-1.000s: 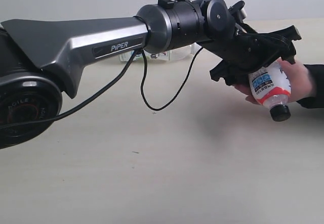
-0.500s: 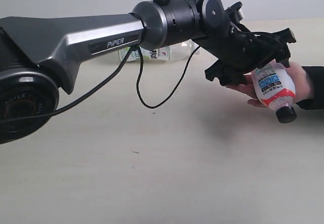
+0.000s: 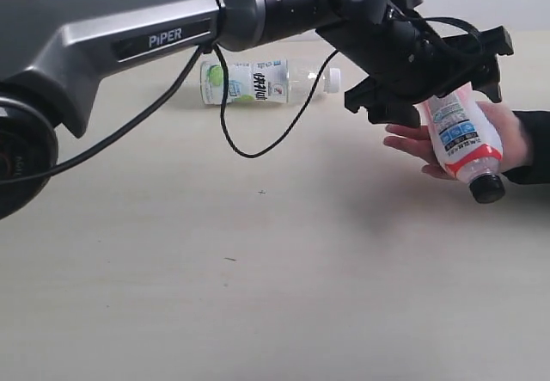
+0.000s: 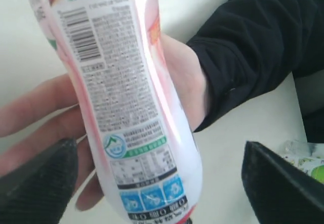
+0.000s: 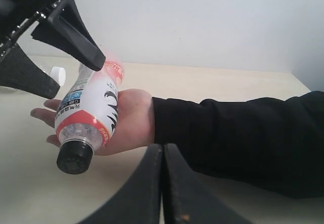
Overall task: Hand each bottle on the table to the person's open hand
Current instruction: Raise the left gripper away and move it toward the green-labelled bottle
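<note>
Judged light and slippery, the black-capped bottle [image 3: 460,136] is best taken mid-label; left gripper [image 3: 434,95] spread wide, right gripper [image 5: 162,150] closed.

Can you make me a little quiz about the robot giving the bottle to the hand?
1. What colour is the cap of the bottle lying in the person's hand? A white, B black, C green.
2. Fill the gap: only ___ white-capped bottle lies on the table.
3. True or false: the white-capped bottle stands upright.
Key: 1 B. 2 one. 3 false, it lies on its side.
</note>
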